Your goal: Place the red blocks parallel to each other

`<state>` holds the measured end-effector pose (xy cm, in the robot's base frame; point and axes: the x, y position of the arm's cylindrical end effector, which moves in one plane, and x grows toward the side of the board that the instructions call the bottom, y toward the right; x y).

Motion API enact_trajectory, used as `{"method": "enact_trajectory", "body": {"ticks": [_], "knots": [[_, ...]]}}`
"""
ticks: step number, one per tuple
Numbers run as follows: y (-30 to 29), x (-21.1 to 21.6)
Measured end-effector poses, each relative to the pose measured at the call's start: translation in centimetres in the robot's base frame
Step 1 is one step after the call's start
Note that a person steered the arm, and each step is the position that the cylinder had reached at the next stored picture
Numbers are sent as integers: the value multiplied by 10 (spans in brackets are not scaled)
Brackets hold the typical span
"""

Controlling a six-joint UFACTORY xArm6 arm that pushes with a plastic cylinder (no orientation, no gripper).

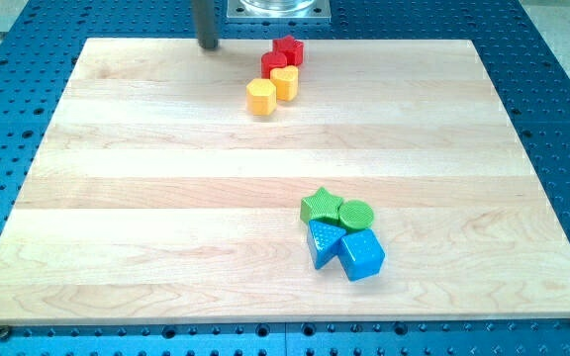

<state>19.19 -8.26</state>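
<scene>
Nearest, at the lower middle of the frame, a cluster sits on the wooden surface [146, 218]: a blue cube [362, 256] and a blue triangular block [322, 242], with a green star block [321, 207] and a green round block [356, 214] just behind them, all touching or nearly so. None of these bears on the task.

Farther up, near the top centre, a yellow hexagonal block [261, 97] and a second yellow block [285, 81] lie just in front of the two red blocks: one red block [273, 63], shape unclear, touching a red star block [288, 48] behind it.

At the far edge is the tool, a bare rod that grips nothing; my tip [208, 45] is moving at the upper left of the reds, apart from them. The reds lie to the tip's right, so the next push probably runs rightward.
</scene>
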Motion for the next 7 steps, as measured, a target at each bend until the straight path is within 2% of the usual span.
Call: {"method": "enact_trajectory", "body": {"ticks": [2,3,4,6,7], "knots": [[66,5],[76,12],[113,12],[151,8],[110,19]]}}
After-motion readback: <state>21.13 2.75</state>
